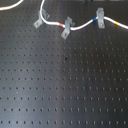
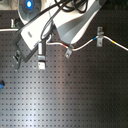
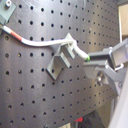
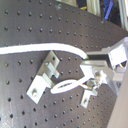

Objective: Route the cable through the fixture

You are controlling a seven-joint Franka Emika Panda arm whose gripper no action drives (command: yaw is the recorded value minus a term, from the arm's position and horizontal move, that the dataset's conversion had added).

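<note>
The white cable (image 1: 80, 25) runs along the far edge of the board, with a red band (image 1: 61, 24), a blue band (image 1: 95, 20) and a yellow band (image 1: 117, 23). The fixture (image 1: 37, 23) is the small slanted grey clip at the first exterior view's left. In the first wrist view my gripper (image 3: 92, 59) is shut on the cable (image 3: 45, 44) right beside the fixture (image 3: 60, 61), and the cable lies across the fixture's top. The second wrist view shows the gripper (image 4: 95, 72), the fixture (image 4: 44, 76) and the cable. The gripper is outside the first exterior view.
A taller leaning clip (image 1: 65, 31) and a wider upright clip (image 1: 100, 19) hold the cable further to the first exterior view's right. The black perforated board (image 1: 65, 85) fills the view. In the second exterior view the arm (image 2: 70, 20) hides the fixture.
</note>
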